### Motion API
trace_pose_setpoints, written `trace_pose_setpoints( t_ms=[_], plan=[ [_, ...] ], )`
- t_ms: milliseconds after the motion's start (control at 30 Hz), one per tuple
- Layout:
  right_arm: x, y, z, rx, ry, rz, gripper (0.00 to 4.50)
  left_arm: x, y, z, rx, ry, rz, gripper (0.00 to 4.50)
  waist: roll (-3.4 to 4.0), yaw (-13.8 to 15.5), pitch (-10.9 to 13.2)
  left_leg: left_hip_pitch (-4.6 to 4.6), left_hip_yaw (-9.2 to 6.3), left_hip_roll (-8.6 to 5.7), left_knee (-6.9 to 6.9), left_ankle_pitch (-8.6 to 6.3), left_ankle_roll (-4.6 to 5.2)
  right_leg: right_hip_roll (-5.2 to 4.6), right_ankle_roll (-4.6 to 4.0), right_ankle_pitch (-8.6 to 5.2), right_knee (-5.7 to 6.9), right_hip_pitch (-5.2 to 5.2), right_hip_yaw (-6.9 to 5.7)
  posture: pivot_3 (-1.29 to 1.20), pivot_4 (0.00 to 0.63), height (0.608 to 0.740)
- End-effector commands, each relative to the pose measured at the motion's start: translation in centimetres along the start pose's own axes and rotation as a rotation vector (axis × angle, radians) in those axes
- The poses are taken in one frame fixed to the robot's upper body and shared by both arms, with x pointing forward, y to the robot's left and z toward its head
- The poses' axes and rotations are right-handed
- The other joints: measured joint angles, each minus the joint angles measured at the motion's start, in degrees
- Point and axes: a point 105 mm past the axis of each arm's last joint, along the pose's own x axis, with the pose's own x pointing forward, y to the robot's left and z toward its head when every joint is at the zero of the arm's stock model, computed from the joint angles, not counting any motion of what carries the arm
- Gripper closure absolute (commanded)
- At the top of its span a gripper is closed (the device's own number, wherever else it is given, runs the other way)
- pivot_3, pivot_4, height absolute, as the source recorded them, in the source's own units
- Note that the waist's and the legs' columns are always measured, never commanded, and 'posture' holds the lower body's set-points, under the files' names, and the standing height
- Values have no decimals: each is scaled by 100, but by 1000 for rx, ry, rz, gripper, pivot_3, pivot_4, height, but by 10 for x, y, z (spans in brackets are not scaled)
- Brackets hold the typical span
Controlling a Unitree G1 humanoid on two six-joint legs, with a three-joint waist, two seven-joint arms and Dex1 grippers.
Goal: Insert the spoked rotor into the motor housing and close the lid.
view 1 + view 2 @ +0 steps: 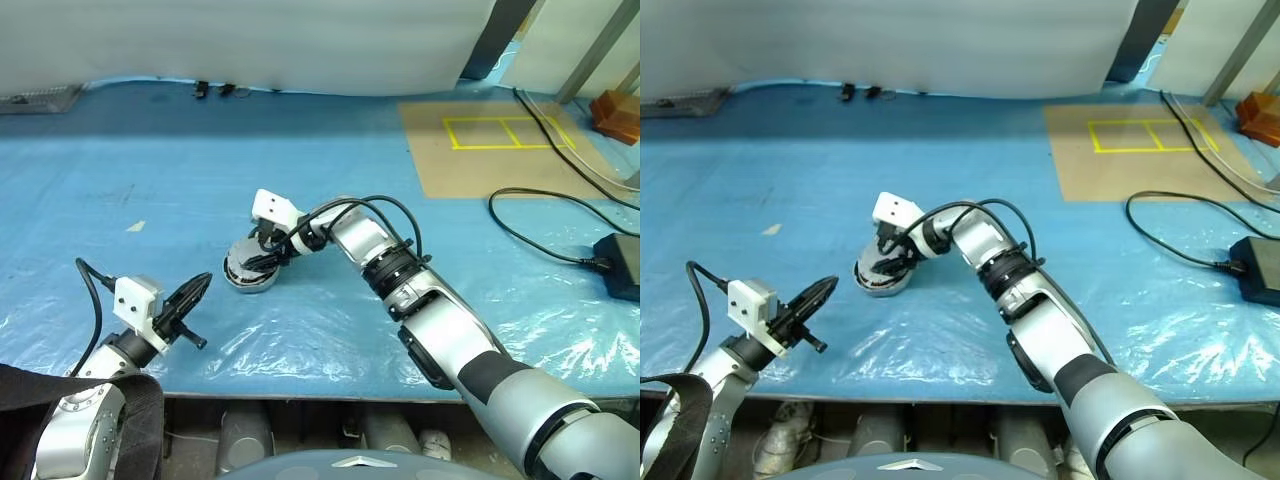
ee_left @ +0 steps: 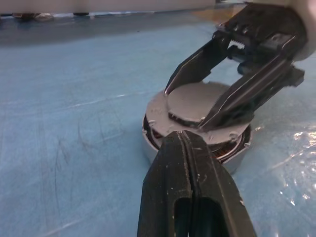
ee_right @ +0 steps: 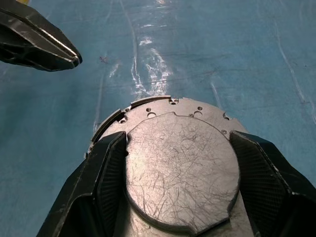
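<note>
Blue plastic sheeting covers the counter (image 1: pixel 150 190), crinkled and shiny near its front edge; no readable writing shows anywhere. At centre sits the motor housing (image 2: pixel 237 150) with the lid (image 3: pixel 180 168) lying plain grey face up on top. The right pincer (image 1: pixel 262 252) straddles the lid, its fingers (image 3: pixel 111 173) against both sides. The left pincer (image 1: pixel 197 287), pressed together and empty, points at the stack from seven o'clock. A cardboard sheet (image 1: pixel 480 150) with yellow tape lies at two o'clock, and a black cable (image 1: pixel 540 235) with its power brick (image 1: pixel 622 262) at three o'clock.
</note>
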Motion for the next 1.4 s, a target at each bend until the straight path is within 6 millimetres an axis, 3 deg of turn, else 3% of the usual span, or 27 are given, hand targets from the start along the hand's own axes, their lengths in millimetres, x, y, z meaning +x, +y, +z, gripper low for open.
trace_pose_setpoints(
  t_ms=[33,400,500,667,900,1133,1233,1400],
  plan=[
    [8,6,5,-37,19,-34,1528,-1,-3,8,18,-13,-4,4500,1,3,0,0,0,0,-1,0,0,0,0,0,0,0,0,0,150,740],
    [14,13,-17,12,30,-97,1528,2,-3,13,19,-10,-16,4500,3,0,-1,8,1,-4,-1,0,-1,-2,1,0,1,3,4,0,150,740],
    [16,10,-24,-55,15,-162,1528,2,-3,11,21,-10,-16,4500,4,-2,-2,15,1,-4,-1,0,-1,-1,2,-1,2,8,5,0,150,740],
    [17,18,-40,-69,25,-111,1528,5,-2,5,31,2,-16,4500,15,-3,-4,35,1,-6,-1,0,0,-2,27,-14,7,21,7,0,150,740],
    [6,15,-42,1,-2,-45,1528,8,0,-5,43,22,-30,4500,18,17,-7,30,0,-13,-1,0,0,-7,10,-4,-1,27,10,0,150,740],
    [2,-11,-23,-38,-37,-131,1528,8,6,-18,42,23,-42,4500,18,12,-7,19,0,-16,-22,0,0,-6,8,-3,-17,17,7,0,150,740],
    [3,-14,-32,-82,4,-141,1528,6,9,-24,46,32,-44,4500,19,13,-7,22,0,-17,-19,0,0,-8,7,-3,-11,18,8,0,150,740],
    [7,-5,-42,-11,8,-80,1528,5,10,-30,46,31,-51,4500,19,18,-7,38,0,-17,-18,0,1,-9,8,-3,-1,28,9,0,150,740]
  ],
)
